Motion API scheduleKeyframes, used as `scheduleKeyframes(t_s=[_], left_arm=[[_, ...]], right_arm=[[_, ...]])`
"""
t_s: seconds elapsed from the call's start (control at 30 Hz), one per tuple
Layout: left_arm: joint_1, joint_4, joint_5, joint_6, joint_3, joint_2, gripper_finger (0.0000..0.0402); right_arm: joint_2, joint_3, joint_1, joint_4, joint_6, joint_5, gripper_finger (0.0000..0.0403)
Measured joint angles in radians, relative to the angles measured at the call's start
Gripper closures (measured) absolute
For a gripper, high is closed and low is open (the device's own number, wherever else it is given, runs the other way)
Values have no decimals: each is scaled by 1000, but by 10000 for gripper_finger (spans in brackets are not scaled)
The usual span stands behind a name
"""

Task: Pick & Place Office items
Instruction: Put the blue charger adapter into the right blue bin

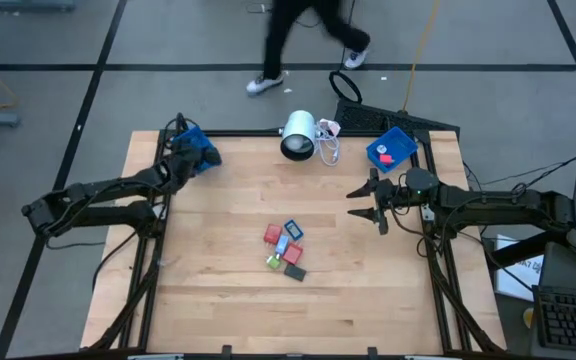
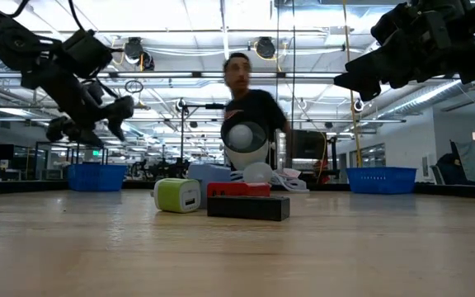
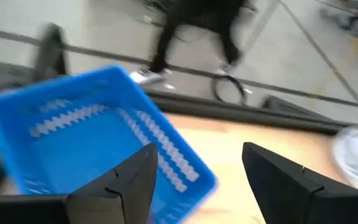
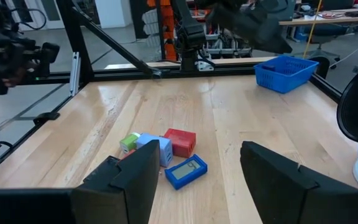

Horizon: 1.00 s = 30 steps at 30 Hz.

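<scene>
The office items lie in a small cluster at the table's middle: a red block, a flat blue piece, a green one and a dark grey bar, all resting flat on the wood. My left gripper hangs open over the near rim of the blue bin at the far left corner, with nothing between its fingers. My right gripper stands open above the table's right part, pointing level toward the cluster, well short of it.
A second blue bin with a red piece and a white one inside sits at the far right corner. A white cylindrical lamp with its cable lies at the far edge's middle. A person walks on the floor beyond the table. Bare wood surrounds the cluster.
</scene>
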<state>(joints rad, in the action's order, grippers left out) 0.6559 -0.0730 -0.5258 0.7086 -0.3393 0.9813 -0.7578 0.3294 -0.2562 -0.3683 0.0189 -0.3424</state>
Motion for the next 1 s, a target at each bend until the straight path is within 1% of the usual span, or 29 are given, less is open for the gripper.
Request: scheduleKeyframes(t_s=[0.2, 0.3, 0.37, 0.5, 0.67, 0.83, 0.93, 1.0], left_arm=[[0, 19, 253, 38, 0, -14, 163], [0, 55, 323, 57, 0, -14, 163], [0, 87, 339, 57, 0, -14, 163], [0, 124, 336, 53, 0, -14, 163], [0, 131, 301, 24, 0, -14, 163], [0, 130, 301, 5, 0, -14, 163], [-1, 105, 360, 10, 0, -27, 163], [-11, 60, 422, -4, -1, -35, 163]], right_arm=[[0, 0, 0, 0, 0, 0, 190], [0, 0, 0, 4, 0, 0, 190], [0, 0, 0, 4, -1, 0, 190], [0, 0, 0, 4, -2, 0, 190], [0, 0, 0, 3, -3, 0, 190], [0, 0, 0, 3, -3, 0, 190], [0, 0, 0, 1, 1, 0, 190], [-10, 0, 2, -11, 7, 0, 190]])
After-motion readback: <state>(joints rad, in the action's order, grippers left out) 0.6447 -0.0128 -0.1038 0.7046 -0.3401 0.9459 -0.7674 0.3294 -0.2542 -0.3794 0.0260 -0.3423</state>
